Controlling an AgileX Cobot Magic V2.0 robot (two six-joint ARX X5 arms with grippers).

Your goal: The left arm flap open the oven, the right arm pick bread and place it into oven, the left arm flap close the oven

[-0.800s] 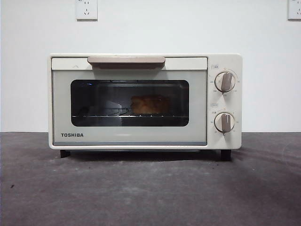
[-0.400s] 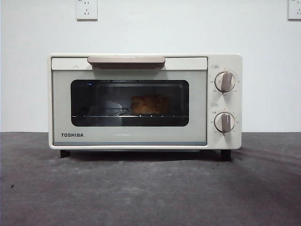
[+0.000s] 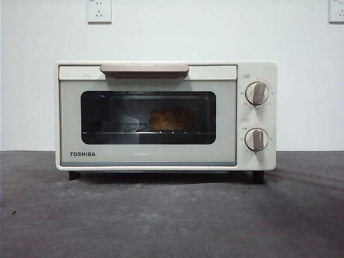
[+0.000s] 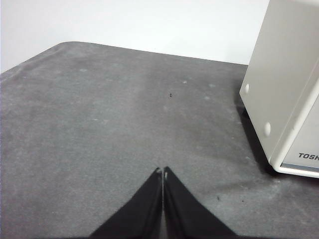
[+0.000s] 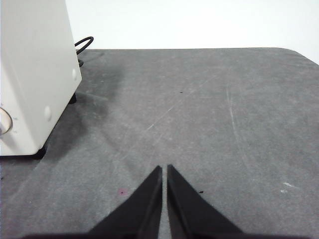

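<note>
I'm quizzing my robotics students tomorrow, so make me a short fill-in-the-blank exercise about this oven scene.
1. The oven door is ____.
2. The bread lies on the wire rack ____ the oven.
3. The jaws of the left gripper are ____.
4. The right gripper holds ____.

Missing words: shut; inside; shut; nothing
</note>
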